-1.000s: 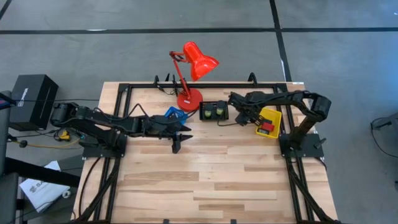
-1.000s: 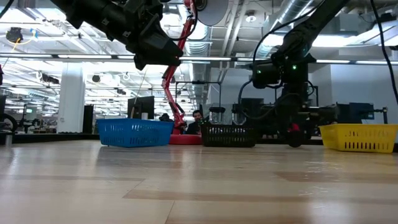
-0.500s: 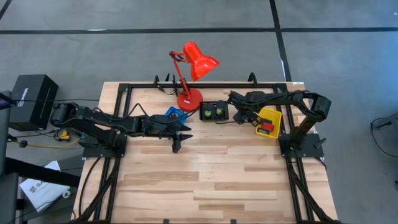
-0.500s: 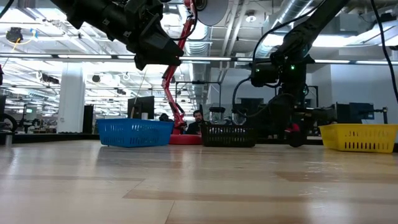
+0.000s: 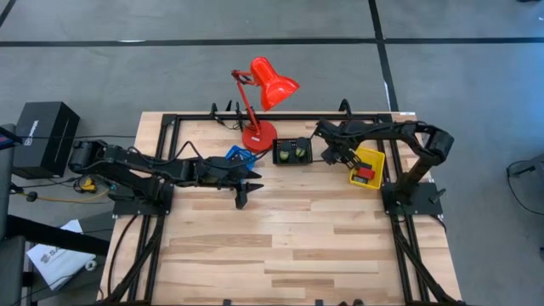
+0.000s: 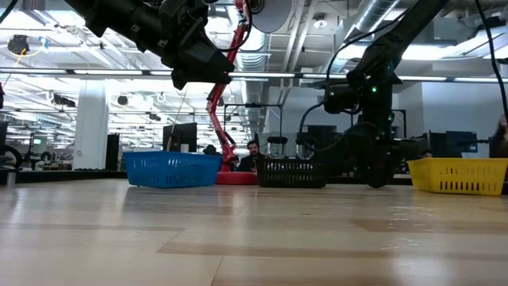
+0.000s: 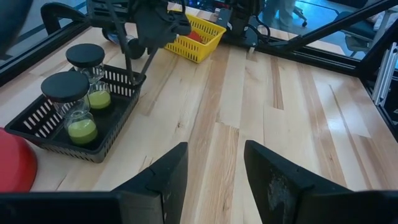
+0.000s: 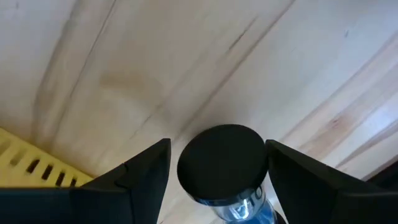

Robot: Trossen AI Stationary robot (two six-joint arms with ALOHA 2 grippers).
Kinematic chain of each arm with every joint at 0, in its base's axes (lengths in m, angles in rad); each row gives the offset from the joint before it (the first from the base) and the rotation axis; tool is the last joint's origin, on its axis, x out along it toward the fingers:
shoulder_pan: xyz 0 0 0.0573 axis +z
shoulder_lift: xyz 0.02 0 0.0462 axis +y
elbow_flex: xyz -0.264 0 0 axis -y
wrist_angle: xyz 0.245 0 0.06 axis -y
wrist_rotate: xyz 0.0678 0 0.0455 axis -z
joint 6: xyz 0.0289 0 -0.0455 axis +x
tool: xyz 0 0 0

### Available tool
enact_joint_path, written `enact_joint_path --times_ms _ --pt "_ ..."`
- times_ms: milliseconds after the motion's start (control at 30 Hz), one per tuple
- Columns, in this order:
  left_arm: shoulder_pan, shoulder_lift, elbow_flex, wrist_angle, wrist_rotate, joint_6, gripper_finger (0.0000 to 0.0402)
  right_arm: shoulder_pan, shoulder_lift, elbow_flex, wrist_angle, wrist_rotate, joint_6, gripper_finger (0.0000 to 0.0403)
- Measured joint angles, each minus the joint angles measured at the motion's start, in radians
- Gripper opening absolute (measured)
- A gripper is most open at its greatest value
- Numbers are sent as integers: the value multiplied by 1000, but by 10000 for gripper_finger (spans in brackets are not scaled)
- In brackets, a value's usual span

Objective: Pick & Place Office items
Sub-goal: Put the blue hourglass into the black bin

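Note:
My right gripper hangs between the black bin and the yellow bin, part open around a black-capped timer with blue filling. Two like timers with green filling stand in the black bin. A red block lies in the yellow bin. My left gripper is open and empty above the middle of the table; in the left wrist view bare wood shows between its fingers. My right gripper has the timer between its two fingers, one on each side of the black cap. The fingers come from above, pointing down, and the cap's flat top faces up. Whether the timer's lower end is off the table stays hidden.
A tall red desk lamp stands at the far middle, with a blue bin beside its base. A black frame runs along the table's edges. Bare wood lies in the near half.
My right gripper has shifted a little toward the table's right edge, toward the yellow bin, with the timer still between its fingers. My left arm has kept still.

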Motion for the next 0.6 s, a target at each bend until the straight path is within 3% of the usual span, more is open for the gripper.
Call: enact_joint_path --times_ms 600 --pt "0 0 0 0 -3 0 153 -74 25 0 88 -9 -313 250"
